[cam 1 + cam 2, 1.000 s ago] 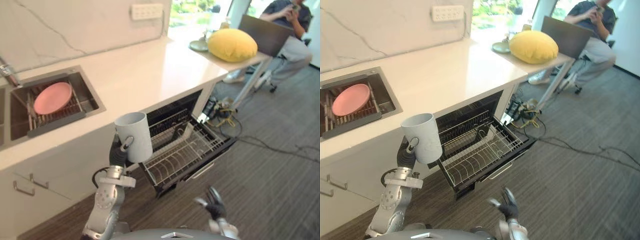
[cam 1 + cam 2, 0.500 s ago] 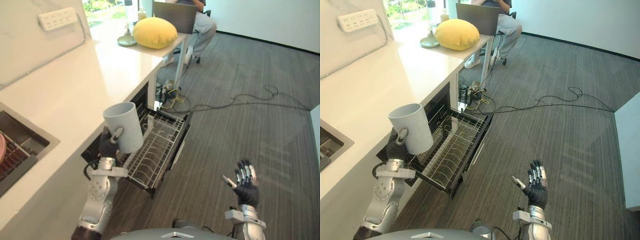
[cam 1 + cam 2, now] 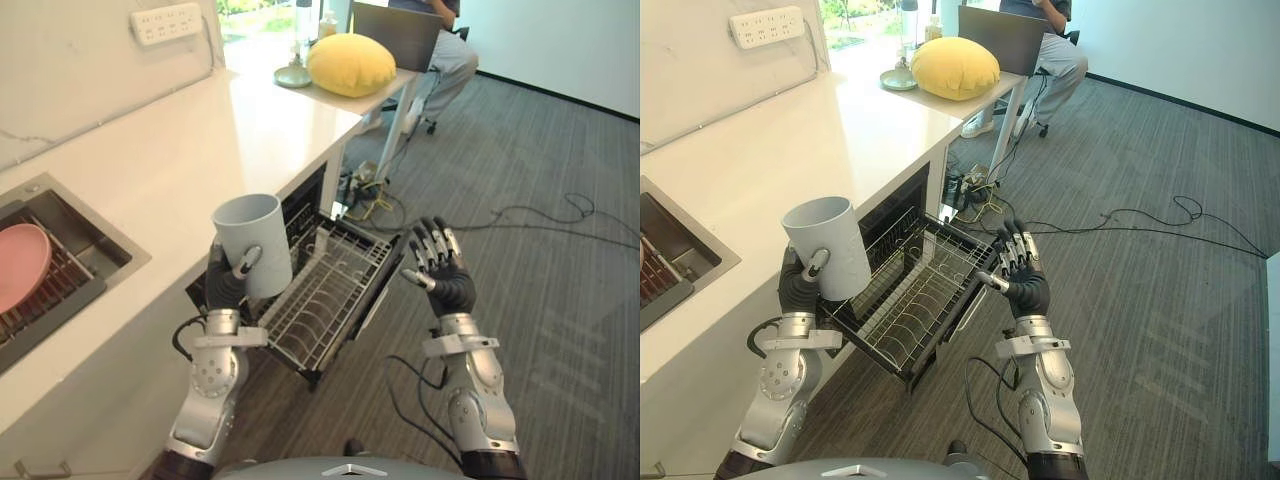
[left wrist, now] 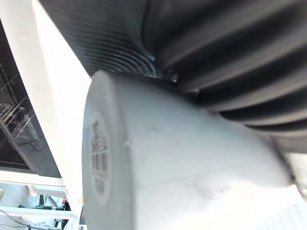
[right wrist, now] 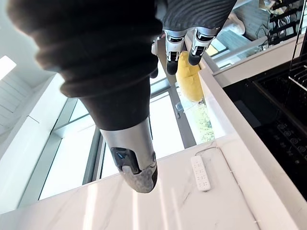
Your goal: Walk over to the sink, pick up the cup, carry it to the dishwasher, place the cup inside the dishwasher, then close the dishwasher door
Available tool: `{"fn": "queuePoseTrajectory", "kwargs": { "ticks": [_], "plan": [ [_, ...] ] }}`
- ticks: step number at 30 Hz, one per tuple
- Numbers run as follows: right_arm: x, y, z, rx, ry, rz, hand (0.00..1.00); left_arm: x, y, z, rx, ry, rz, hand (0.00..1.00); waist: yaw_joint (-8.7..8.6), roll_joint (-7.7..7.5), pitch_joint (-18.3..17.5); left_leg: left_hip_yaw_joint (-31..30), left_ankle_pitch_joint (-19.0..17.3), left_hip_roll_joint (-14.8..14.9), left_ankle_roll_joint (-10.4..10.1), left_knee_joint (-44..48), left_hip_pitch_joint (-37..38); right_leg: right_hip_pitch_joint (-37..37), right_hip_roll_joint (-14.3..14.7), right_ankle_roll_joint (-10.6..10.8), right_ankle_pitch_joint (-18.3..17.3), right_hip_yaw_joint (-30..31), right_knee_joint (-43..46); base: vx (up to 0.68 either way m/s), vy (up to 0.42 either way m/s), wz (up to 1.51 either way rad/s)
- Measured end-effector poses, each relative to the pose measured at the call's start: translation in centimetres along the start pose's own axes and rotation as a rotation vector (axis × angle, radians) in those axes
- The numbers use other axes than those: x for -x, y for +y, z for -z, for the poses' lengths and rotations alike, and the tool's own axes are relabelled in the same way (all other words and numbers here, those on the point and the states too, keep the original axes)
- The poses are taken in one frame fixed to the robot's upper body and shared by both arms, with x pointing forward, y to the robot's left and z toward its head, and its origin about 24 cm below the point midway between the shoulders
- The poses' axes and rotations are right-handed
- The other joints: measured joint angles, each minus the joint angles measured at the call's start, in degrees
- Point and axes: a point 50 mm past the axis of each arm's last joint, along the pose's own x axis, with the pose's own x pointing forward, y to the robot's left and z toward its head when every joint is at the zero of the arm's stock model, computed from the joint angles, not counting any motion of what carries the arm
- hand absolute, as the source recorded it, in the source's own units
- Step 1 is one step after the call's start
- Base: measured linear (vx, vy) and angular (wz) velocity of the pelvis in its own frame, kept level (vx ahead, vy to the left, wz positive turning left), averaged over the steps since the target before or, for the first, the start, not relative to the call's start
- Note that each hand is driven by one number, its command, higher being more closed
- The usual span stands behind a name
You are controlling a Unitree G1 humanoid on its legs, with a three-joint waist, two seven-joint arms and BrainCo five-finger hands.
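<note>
Nearly there: one arm carries, the other comes up

Within the last second the head camera has swung round, so the whole scene has shifted. The real change is on the robot's right. The right robot hand (image 3: 440,275), which hung low near the floor half a second ago, has risen. It now stands just beside the outer edge of the rack (image 3: 330,300) pulled out of the dishwasher (image 3: 300,212), its fingers (image 5: 173,45) straight and spread, holding nothing.

The left robot hand (image 3: 224,285) has kept its grip throughout, with its fingers curled round the side of the cup (image 3: 252,245). It holds the cup in the air just in front of the surface (image 3: 230,130), over the rack's inner end and clear of the wires. The sink (image 3: 118,252), with a pink plate (image 3: 20,265) in it, lies well off to the left.

I judge the carry as good as done, with the placing next. The raised right robot hand may be getting ready for the door, which seems to lie under the rack, though I cannot make it out for sure.

The cup is a tall, pale grey-white mug, a little wider at the mouth than at the base. It is held nearly upright, mouth up, and looks empty. The left wrist view shows a printed sticker (image 4: 98,153) on its base.
</note>
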Motion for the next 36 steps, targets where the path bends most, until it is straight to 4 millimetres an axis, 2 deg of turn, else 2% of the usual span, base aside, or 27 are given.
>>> {"fn": "queuePoseTrajectory", "kwargs": {
  "ticks": [6, 9, 16, 26, 32, 36],
  "plan": [
    [-1.2, 2.4, -0.3, -0.114, -0.019, -0.125, 0.0, -0.1, -0.4, -0.2, -0.08, -0.038, -0.016, 1.0, 0.37, -0.23, -0.03, -0.01, 0.16, -0.17, 0.33, -0.66, 0.68, 0.88, -0.2, -0.23, 0.64, 0.02, -0.05, -0.05, 0.008, 0.01],
    [-1.3, 3.5, -0.3, -0.178, -0.005, -0.177, 0.0, 0.1, -1.1, -0.3, -0.134, -0.062, -0.013, 1.0, 1.31, -0.32, -0.09, -0.03, 0.3, -0.43, 0.51, -1.09, 0.66, 0.96, -0.33, -0.2, 0.6, 0.0, -0.17, -0.07, -0.009, 0.02],
    [-2.6, 6.0, -0.3, -0.243, 0.0, -0.276, 0.0, -0.4, -2.8, -1.0, -0.303, -0.2, -0.016, 1.0, 1.26, -0.4, -0.24, -0.07, 2.5, -1.17, 0.56, -3.24, 0.78, -0.01, -0.65, -0.19, 0.59, 0.05, -0.29, -0.03, -0.012, 0.01],
    [-3.1, 9.0, 0.8, -0.302, 0.092, -0.365, 0.0, -0.6, -3.7, 1.0, -0.498, -0.188, 0.013, 1.0, 1.08, -0.91, -1.61, 0.2, 4.98, -1.32, 0.24, -7.0, 2.45, -0.65, -0.38, -0.16, 0.85, 0.27, -0.33, -0.01, -0.008, 0.0],
    [-3.5, 10.4, 0.7, -0.324, 0.1, -0.424, 0.0, -0.6, -4.4, 1.6, -0.529, -0.174, 0.051, 1.0, 1.1, -1.15, -2.41, 0.34, 5.1, -1.31, 0.25, -7.07, 2.62, -0.59, -0.35, -0.19, 1.02, 0.31, -0.33, -0.03, -0.01, -0.01],
    [-3.4, 10.5, 1.0, -0.323, 0.124, -0.411, 0.0, -0.5, -4.4, 2.0, -0.538, -0.16, 0.052, 1.0, 1.11, -1.11, -3.3, 0.41, 5.52, -1.36, 0.22, -7.88, 2.66, -0.6, -0.35, -0.19, 1.02, 0.31, -0.33, -0.04, -0.012, 0.0]
  ]
}}
